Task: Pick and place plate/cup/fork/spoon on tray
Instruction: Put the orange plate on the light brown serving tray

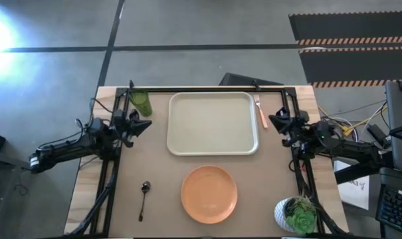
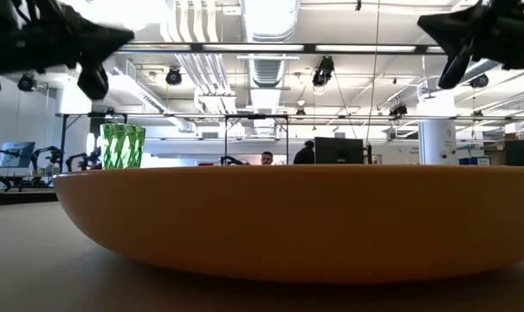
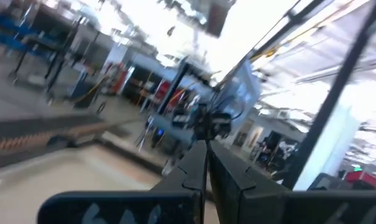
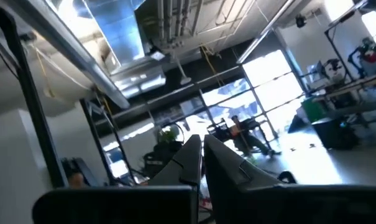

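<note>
The cream tray (image 1: pixel 212 123) lies at the middle of the table's far half. The orange plate (image 1: pixel 209 194) rests flat on the table near the front edge and fills the low view (image 2: pixel 296 221). The green cup (image 1: pixel 141 101) stands upright off the tray's far left corner. The fork (image 1: pixel 261 113) lies on the table along the tray's right rim. The dark spoon (image 1: pixel 144 198) lies left of the plate. My left gripper (image 1: pixel 147 125) hovers shut just left of the tray. My right gripper (image 1: pixel 274 119) hovers shut just right of the fork. Both are raised above the table and hold nothing.
A white pot with a green plant (image 1: pixel 297 214) stands at the table's near right corner. A black frame bar (image 1: pixel 207 89) runs along the far edge, with uprights at both sides. Bare tabletop lies between the tray and the plate.
</note>
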`<action>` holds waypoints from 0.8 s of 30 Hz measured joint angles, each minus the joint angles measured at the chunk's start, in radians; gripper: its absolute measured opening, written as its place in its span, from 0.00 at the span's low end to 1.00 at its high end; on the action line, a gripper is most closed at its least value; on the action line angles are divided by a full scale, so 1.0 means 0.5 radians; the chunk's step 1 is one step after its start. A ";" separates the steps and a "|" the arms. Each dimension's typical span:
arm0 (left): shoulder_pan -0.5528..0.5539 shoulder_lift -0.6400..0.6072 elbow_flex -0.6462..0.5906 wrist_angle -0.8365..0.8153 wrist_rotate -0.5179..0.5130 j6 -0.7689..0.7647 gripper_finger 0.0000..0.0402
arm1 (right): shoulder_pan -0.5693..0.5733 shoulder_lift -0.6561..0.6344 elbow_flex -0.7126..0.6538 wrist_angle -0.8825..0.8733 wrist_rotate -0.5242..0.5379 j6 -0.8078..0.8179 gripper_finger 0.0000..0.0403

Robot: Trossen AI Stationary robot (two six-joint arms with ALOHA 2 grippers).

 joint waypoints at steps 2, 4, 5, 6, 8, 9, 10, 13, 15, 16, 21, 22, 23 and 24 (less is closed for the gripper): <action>-0.027 0.023 0.078 0.011 0.015 0.053 0.00 | 0.001 0.031 0.042 -0.013 -0.002 0.048 0.02; -0.058 0.077 0.163 -0.007 0.026 0.130 0.00 | 0.005 0.094 0.112 -0.020 -0.004 0.049 0.02; -0.072 0.112 0.216 -0.027 0.029 0.167 0.00 | 0.005 0.139 0.159 -0.023 -0.018 0.038 0.02; -0.088 0.155 0.279 -0.062 0.029 0.208 0.00 | 0.005 0.194 0.217 -0.024 -0.040 0.019 0.02; -0.116 0.246 0.426 -0.202 0.029 0.282 0.00 | 0.005 0.323 0.359 -0.050 -0.100 -0.034 0.02; -0.130 0.304 0.509 -0.288 0.033 0.304 0.00 | 0.005 0.399 0.443 -0.080 -0.130 -0.068 0.02; -0.144 0.364 0.594 -0.371 0.038 0.325 0.00 | 0.005 0.483 0.536 -0.103 -0.174 -0.089 0.02; -0.186 0.543 0.859 -0.560 0.095 0.445 0.00 | 0.005 0.740 0.842 -0.242 -0.330 -0.191 0.02; -0.217 0.645 1.040 -0.678 0.143 0.551 0.00 | 0.005 0.897 1.068 -0.392 -0.440 -0.260 0.02; -0.232 0.688 1.129 -0.757 0.151 0.609 0.00 | 0.005 0.973 1.181 -0.504 -0.478 -0.299 0.02; -0.266 0.844 1.561 -1.355 0.117 0.774 0.00 | 0.011 1.304 1.760 -1.263 -0.561 -0.465 0.02; -0.270 0.866 1.630 -1.470 0.104 0.774 0.00 | 0.018 1.366 1.860 -1.392 -0.560 -0.473 0.02; -0.271 0.883 1.686 -1.564 0.101 0.772 0.00 | 0.029 1.431 1.963 -1.514 -0.560 -0.473 0.02; -0.271 0.894 1.737 -1.640 0.098 0.770 0.00 | 0.042 1.492 2.054 -1.621 -0.560 -0.471 0.02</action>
